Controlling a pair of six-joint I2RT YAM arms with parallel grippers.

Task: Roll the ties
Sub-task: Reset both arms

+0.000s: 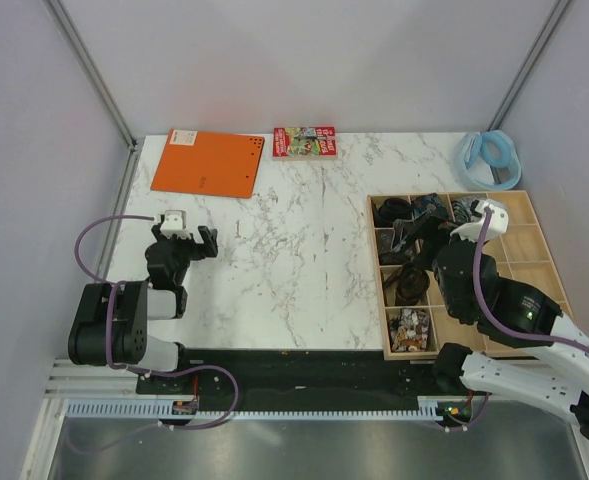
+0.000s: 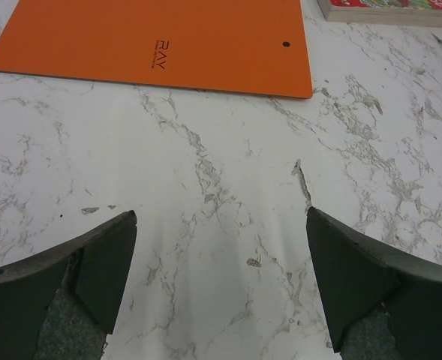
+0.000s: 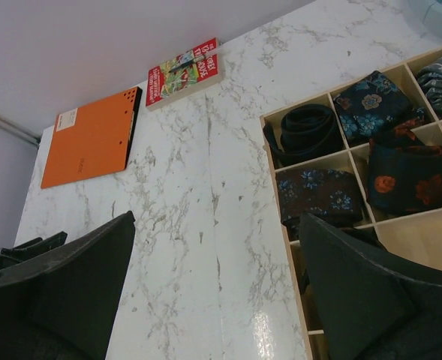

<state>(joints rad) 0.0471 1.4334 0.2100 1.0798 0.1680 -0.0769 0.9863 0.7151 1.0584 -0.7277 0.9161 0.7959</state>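
Several ties lie coiled in a wooden divided tray (image 1: pixel 534 215) at the right. The right wrist view shows a plain black tie (image 3: pixel 307 131), a dark blue flowered one (image 3: pixel 371 105), a black one with orange-red flowers (image 3: pixel 408 176) and a dark one with blue flowers (image 3: pixel 318 196). My right gripper (image 1: pixel 414 236) hangs open and empty over the tray's left edge, its jaws wide apart in its wrist view (image 3: pixel 217 225). My left gripper (image 1: pixel 189 245) is open and empty above bare marble at the left (image 2: pixel 221 225), far from the ties.
A flat orange notebook (image 1: pixel 208 163) lies at the back left, and shows in the left wrist view (image 2: pixel 153 45). A red book (image 1: pixel 304 141) lies beside it. A pale blue ring (image 1: pixel 489 155) sits behind the tray. Walls close in at left and right.
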